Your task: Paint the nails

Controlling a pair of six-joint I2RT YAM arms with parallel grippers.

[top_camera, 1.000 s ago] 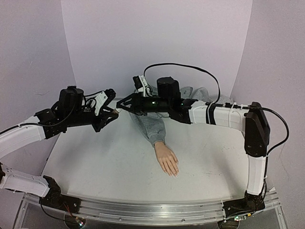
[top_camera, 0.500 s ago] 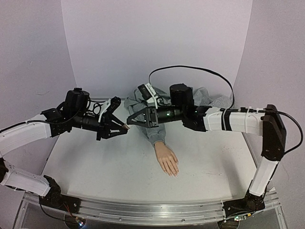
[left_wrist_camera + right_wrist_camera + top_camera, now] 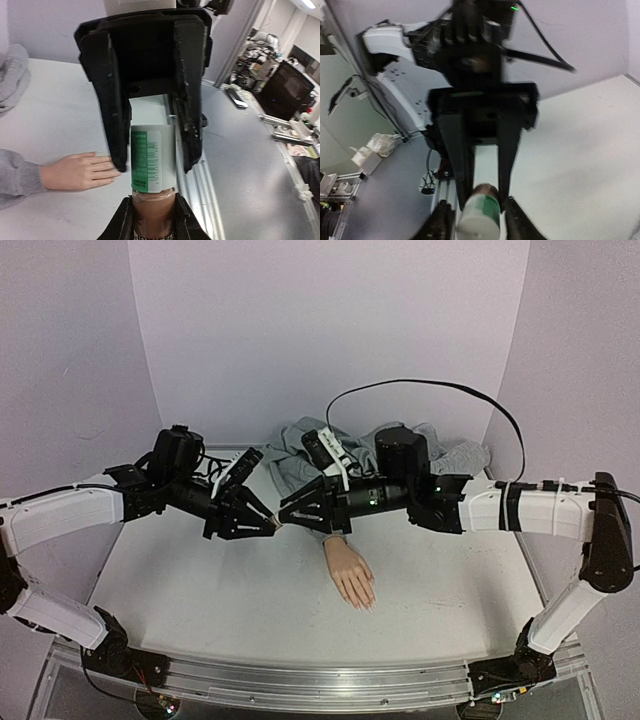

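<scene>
Left tool [image 3: 263, 527], right tool [image 3: 289, 520], clamped bottle [image 3: 151, 157] (aloft)

Bottle [image 3: 152, 167], left wrist view: green-and-white label [image 3: 148, 159] with rows of fine print, too small to read. Brown cap [image 3: 152, 220]: a line of letters at the picture's lower edge, cut off and illegible. Right wrist view: label blurred. Top view: no legible text.

bottle [image 3: 152, 162]: glossy label | sleeve [image 3: 15, 177]: soft grey cloth | mannequin hand [image 3: 80, 171]: smooth, matt | table [image 3: 50, 110]: matt white (faintly scuffed)
</scene>
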